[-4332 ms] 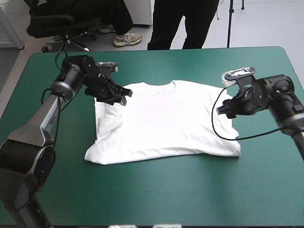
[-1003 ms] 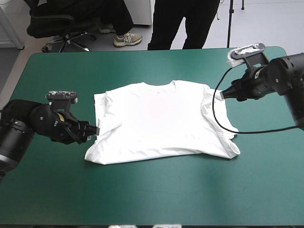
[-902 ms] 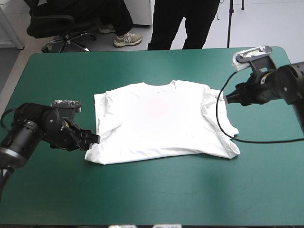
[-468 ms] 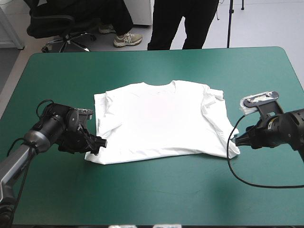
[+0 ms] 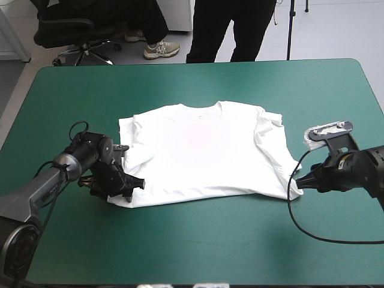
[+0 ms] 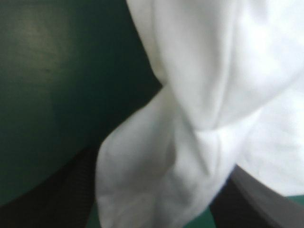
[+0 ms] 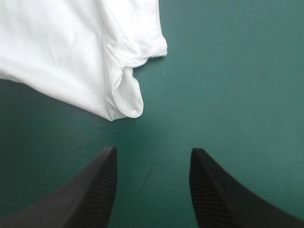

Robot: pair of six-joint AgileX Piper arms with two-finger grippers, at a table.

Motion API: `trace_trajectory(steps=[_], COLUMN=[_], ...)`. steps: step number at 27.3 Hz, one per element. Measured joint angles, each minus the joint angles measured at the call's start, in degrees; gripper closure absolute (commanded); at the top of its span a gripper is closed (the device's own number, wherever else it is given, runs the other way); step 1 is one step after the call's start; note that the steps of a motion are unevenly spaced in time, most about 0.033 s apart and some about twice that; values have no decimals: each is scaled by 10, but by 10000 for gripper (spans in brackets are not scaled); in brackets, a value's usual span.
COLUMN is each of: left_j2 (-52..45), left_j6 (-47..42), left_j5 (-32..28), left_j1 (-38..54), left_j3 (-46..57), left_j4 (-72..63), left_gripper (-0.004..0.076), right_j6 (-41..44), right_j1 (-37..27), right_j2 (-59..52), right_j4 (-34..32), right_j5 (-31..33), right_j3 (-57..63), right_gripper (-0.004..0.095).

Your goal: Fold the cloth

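Observation:
The white T-shirt (image 5: 204, 150) lies spread flat at the table's middle, collar toward the far edge. My left gripper (image 5: 133, 185) is low at the shirt's near-left corner. In the left wrist view its black fingers (image 6: 71, 190) stand apart, and that bunched corner of the T-shirt (image 6: 190, 142) fills the gap of the left gripper (image 6: 161, 164). My right gripper (image 5: 300, 180) sits just off the near-right corner. The right gripper (image 7: 153, 151) is open over the cover, and the T-shirt's curled corner (image 7: 128, 99) lies a short way ahead of it, untouched.
The teal-green cover (image 5: 198, 240) stretches from the shirt's hem to the table's near edge. The table's right edge (image 5: 375, 90) runs close behind my right arm.
My left gripper came from the shirt's far-left shoulder down its left side onto the near-left corner. My right gripper moved from the right sleeve to the near-right corner. The sleeve lies rumpled.

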Motion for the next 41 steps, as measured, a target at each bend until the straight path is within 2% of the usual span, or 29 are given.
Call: trace_trajectory(steps=[3,5,13,15,22,35,36,38,39,40,41], left_j2=[-1,-5,-9,-9,-9,-9,-9,-9,-9,-9,-9], left_j6=[2,2,2,2,2,3,3,3,3,4,4], left_j5=[-10,-17,-22,-23,-26,-26,-26,-27,-28,-28,-28], left_j1=[0,0,0,0,0,0,0,0,0,0,0], left_j3=[11,19,25,25,26,26,26,27,27,27,27], left_j4=[-7,-11,-25,-32,-42,-43,-43,-43,-43,-43,-43], left_gripper=[289,332,682,740,741,741,741,741,741,741,741], right_j6=[0,0,4,3,0,-6,-6,-7,-7,-11,-13], right_j1=[0,0,0,0,0,0,0,-1,-1,-1,-1], right_j2=[0,0,51,68,149,254,255,250,247,246,246], right_j4=[4,8,27,27,28,32,34,38,40,49,56], right_j5=[-9,-21,-92,-99,-126,-183,-188,-205,-208,-211,-211], right_j3=[5,17,75,75,75,113,118,133,136,139,140], right_gripper=[449,449,448,444,353,367,378,461,561,607,725])
